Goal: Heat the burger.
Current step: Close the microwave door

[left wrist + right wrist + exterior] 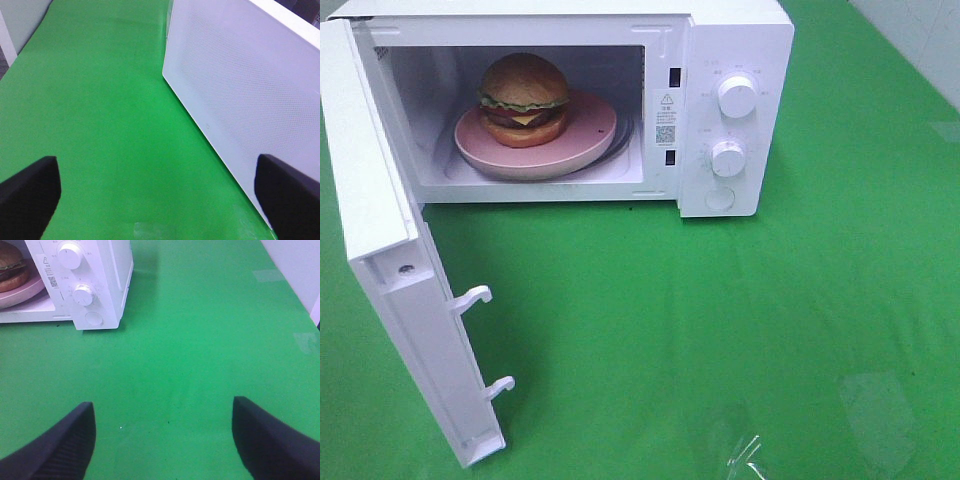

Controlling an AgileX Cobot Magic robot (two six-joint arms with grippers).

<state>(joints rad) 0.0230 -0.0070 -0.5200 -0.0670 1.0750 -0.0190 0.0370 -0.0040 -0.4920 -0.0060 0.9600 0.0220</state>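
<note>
Left tool and right tool wide open, empty, glossy golden burger on pink plate in microwave

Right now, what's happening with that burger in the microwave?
A glossy-bunned burger with lettuce and cheese sits on a round pink plate inside the white microwave, whose door stands wide open. The left gripper and right gripper are both open and empty over the green cloth, touching nothing. The door is not yet shut.
</note>
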